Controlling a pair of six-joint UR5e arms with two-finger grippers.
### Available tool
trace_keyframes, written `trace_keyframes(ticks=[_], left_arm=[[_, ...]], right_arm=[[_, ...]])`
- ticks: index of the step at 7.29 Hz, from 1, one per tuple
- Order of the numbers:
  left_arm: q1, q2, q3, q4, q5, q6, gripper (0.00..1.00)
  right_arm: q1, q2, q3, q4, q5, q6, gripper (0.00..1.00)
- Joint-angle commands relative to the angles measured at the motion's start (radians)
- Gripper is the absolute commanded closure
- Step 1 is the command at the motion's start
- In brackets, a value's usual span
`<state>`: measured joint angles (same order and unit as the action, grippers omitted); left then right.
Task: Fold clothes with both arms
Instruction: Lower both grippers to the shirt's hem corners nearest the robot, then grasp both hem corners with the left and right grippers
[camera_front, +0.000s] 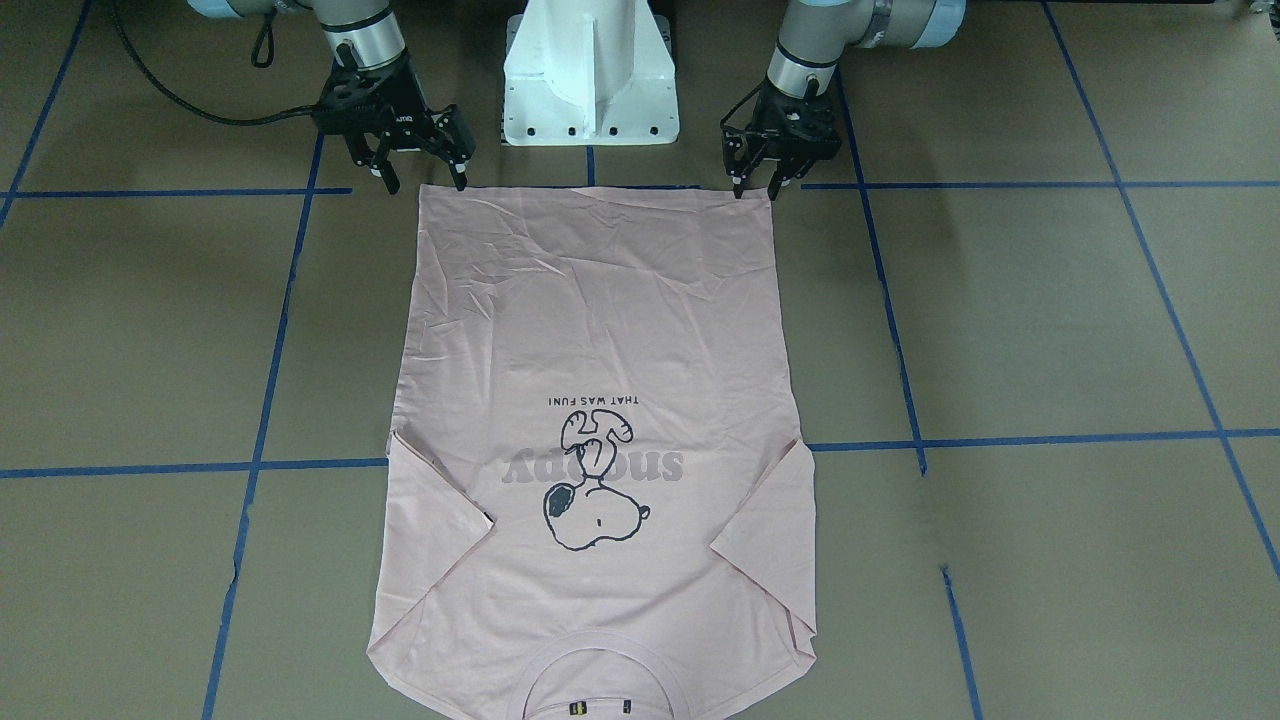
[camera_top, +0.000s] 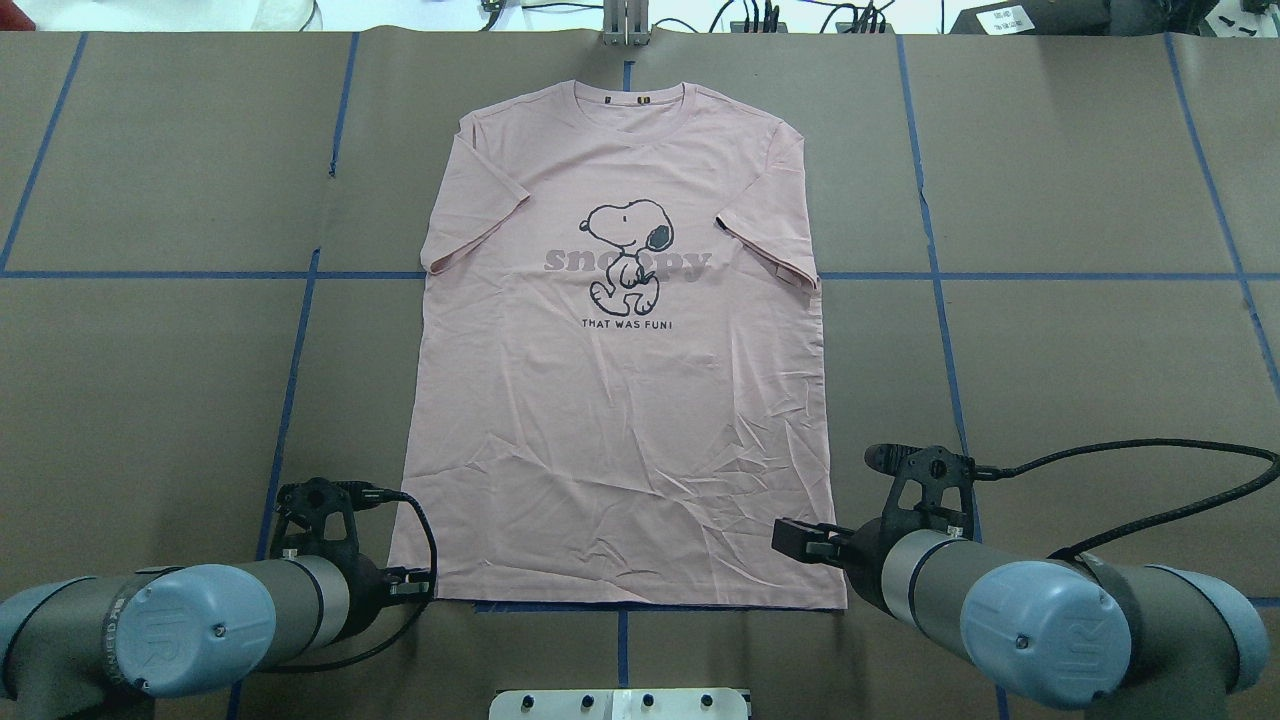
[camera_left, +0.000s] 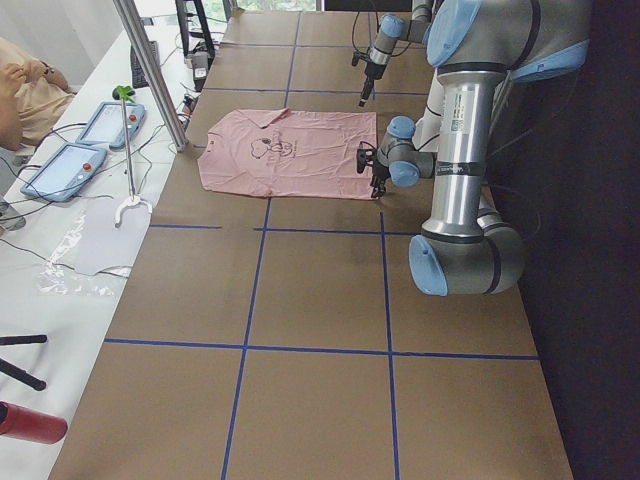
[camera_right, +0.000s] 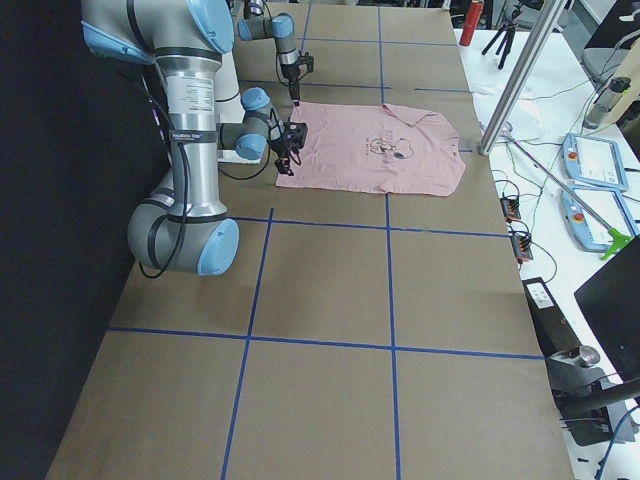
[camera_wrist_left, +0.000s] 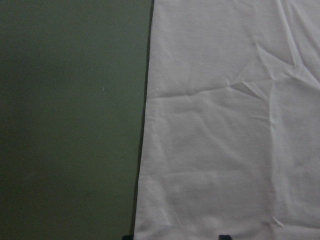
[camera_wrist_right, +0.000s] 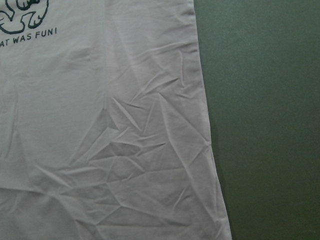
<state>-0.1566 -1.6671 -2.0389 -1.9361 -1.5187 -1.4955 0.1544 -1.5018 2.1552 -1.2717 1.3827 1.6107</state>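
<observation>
The black left fingers (camera_front: 737, 182) stand apart at one hem corner of a pale pink short-sleeved T-shirt (camera_front: 600, 300). The black right fingers (camera_front: 458, 172) are spread wider at the other corner. The T-shirt lies flat and lightly creased on the brown, blue-taped worktop (camera_front: 1050, 320). Its sleeves lie against the body, its collar is farthest from the robot, and a cartoon dog and "THAT WAS FUN!" face up.

Ahead of the fingertips of the left gripper (camera_front: 755, 188) and right gripper (camera_front: 425, 183), the pale pink cotton T-shirt (camera_front: 600, 330) lies flat, leaving open room above it. Outboard of each fingertip pair lies the flat brown paper-covered table (camera_front: 1050, 320), crossed by blue tape lines (camera_front: 1000, 440). Between the grippers, behind the fingertips, the white metal pedestal base (camera_front: 590, 90) stands as a raised obstacle.
</observation>
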Motion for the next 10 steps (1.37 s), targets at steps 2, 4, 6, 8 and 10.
trace_keyframes(ticks=[2,4,6,8,10], left_arm=[[0.002,0.030,-0.004,0.000,-0.001,0.001,0.45],[0.003,0.032,0.002,-0.001,-0.001,0.004,0.45],[0.006,0.029,0.002,-0.001,-0.001,0.001,0.54],[0.009,0.026,0.002,-0.001,-0.003,0.001,0.61],[0.009,0.021,0.002,-0.001,-0.005,0.001,0.98]], right_arm=[[-0.001,0.000,-0.002,0.000,-0.002,0.000,0.01],[0.000,0.000,-0.002,0.000,-0.002,0.000,0.01],[0.000,0.000,-0.003,0.000,-0.002,0.000,0.01],[0.000,0.000,-0.003,0.000,-0.004,0.000,0.01],[0.000,-0.002,-0.003,0.000,-0.002,0.000,0.01]])
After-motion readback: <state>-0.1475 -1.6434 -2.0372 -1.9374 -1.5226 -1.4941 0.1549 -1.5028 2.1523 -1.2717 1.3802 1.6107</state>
